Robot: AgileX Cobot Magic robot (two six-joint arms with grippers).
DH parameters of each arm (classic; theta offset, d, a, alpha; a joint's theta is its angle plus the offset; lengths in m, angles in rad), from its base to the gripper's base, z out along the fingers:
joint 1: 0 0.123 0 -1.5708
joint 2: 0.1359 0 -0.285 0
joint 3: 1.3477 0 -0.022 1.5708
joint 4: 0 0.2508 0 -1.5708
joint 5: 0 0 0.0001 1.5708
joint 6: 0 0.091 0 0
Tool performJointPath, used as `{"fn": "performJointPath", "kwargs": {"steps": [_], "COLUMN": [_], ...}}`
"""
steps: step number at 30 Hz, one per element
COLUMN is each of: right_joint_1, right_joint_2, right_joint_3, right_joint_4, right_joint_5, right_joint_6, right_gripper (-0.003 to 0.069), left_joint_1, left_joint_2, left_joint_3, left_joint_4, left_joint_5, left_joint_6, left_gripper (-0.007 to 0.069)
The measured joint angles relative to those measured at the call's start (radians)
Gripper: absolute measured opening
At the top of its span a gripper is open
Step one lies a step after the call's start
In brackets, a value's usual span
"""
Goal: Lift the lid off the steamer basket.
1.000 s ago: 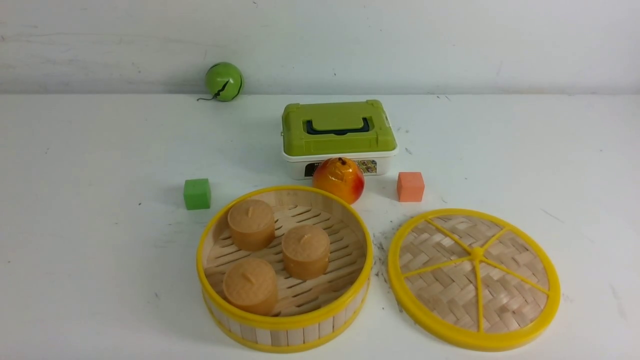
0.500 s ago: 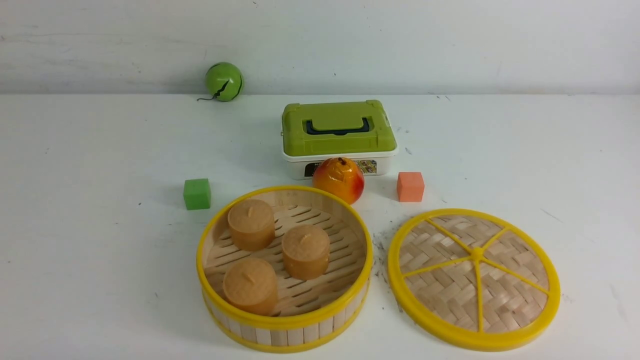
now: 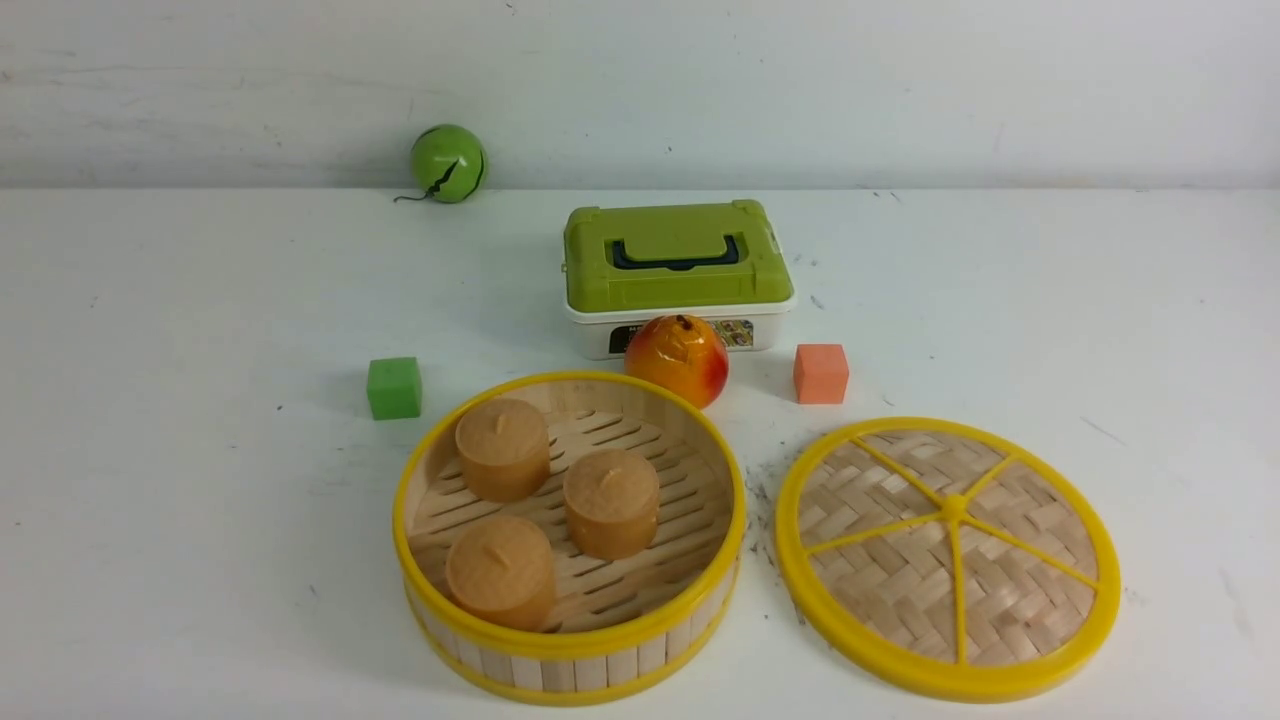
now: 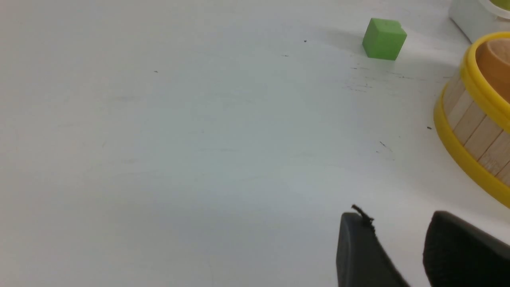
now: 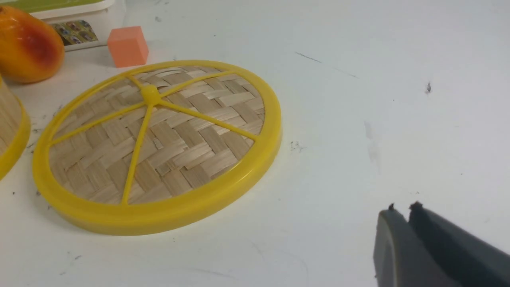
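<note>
Lying flat on the desk at three o'clock of the open basket [image 3: 568,540], just beside it, the lid [image 3: 947,556] is already off, so the job looks finished. The right pincer [image 5: 402,211] is clenched on nothing, the left pincer [image 4: 398,227] released and empty; I'd judge nothing remains but resting both.

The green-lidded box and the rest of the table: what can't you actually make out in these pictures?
- Box: the fruit covers part of its label in the front view; its contents are hidden by its shut lid.
- Steamer basket: cut off by the frame edge in both wrist views.
- Left end effector and right end effector: only the fingertips show.
</note>
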Motion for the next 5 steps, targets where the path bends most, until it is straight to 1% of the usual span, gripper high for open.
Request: {"fn": "performJointPath", "kwargs": {"steps": [5], "right_joint_1": [0.000], "right_joint_2": [0.000], "right_joint_3": [0.000], "right_joint_4": [0.000], "right_joint_5": [0.000], "right_joint_6": [0.000], "right_gripper": [0.0052], "left_joint_1": [0.000], "left_joint_2": [0.000], "left_joint_3": [0.000], "left_joint_4": [0.000], "left_joint_5": [0.000], "left_joint_6": [0.000], "left_gripper": [0.0239]}}
